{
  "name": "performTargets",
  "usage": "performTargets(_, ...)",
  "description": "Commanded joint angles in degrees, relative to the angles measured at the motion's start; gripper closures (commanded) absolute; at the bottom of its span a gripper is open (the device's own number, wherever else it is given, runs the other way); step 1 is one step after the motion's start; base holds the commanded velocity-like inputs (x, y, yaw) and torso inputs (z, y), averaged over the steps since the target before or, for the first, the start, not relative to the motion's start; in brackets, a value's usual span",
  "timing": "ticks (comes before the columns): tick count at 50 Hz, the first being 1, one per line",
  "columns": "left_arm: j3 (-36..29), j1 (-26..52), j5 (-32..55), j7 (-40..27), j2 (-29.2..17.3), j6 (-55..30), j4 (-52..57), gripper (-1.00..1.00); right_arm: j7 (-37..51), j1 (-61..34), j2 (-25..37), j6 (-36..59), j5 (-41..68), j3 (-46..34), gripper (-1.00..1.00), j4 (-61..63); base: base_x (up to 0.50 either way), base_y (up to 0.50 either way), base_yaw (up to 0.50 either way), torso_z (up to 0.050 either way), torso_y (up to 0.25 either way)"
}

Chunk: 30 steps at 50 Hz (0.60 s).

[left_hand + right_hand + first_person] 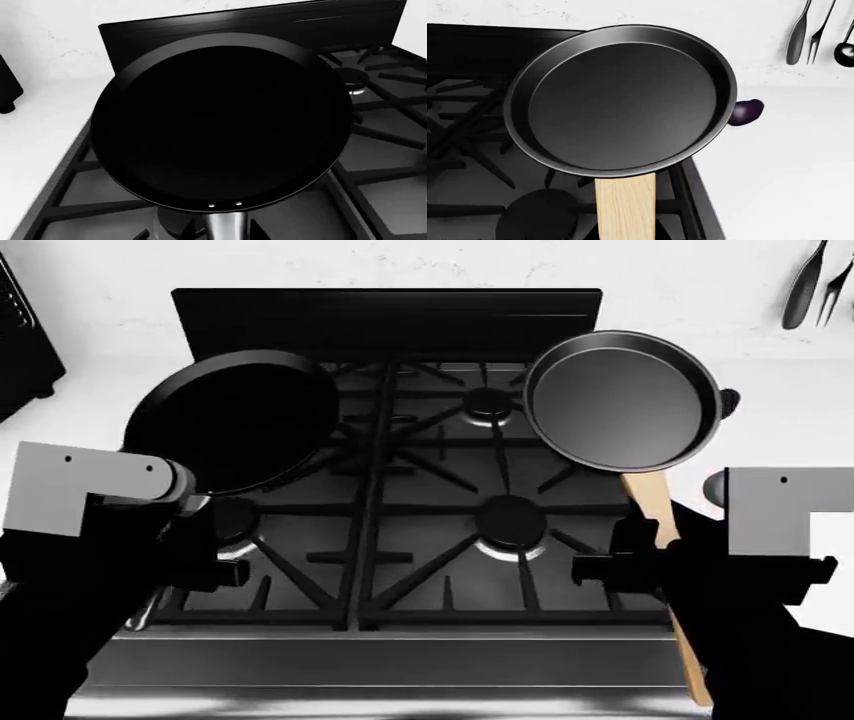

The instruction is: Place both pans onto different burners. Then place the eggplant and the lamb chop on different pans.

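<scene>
Holding two pans over the stove, we list what we see, each item placed against that stove.

- Flat pan — carried by our left gripper above the stove's left rear corner, its rim overhanging the counter. We judge it raised rather than resting on the grate, since the left wrist view shows the grate bars well beneath it. The jaws are hidden under the metal handle stub; we cannot tell how they stand, though the pan plainly hangs from that arm.
- Deeper pan — carried by its wooden handle over the stove's right rear corner, near the burner there. Our right gripper sits at the handle; the jaws are closed around it, holding the pan up.
- Burners — right rear and right front both bare; each pan seems held level so it can go straight down onto a separate one.
- Eggplant — on the counter just right of the stove, behind the deeper pan's rim.
- Lamb chop — not in view.
- Utensils — hanging on the wall beyond the stove's right side.
</scene>
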<state>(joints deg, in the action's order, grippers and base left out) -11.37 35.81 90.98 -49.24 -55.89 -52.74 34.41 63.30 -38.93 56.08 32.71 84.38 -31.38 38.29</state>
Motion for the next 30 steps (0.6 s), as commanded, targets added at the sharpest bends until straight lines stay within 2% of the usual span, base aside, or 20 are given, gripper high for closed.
performTargets(1, 2.1, 2.2, -3.2, -1.3, 0.1, 0.7, -0.2, 1.0, -0.3, -1.0, 0.1, -0.3, -2.6, 2.4, 1.0, -0.2, 0.0, 0.37, 0.0, 0.0, 0.0)
performTargets(15, 1.6, 3.2, -2.8, -1.7, 0.4, 0.3, -0.6, 1.0, -0.9, 0.5, 0.6, -1.7, -3.0, 3.0, 1.0, -0.2, 0.0, 0.32, 0.0, 0.001, 0.005)
performTargets(30, 1.8, 3.1, -3.2, -1.5, 0.3, 0.8, -0.4, 1.0, -0.7, 0.5, 0.7, -2.3, -3.2, 3.6, 1.0, 0.1, 0.0, 0.02, 0.0, 0.001, 0.004)
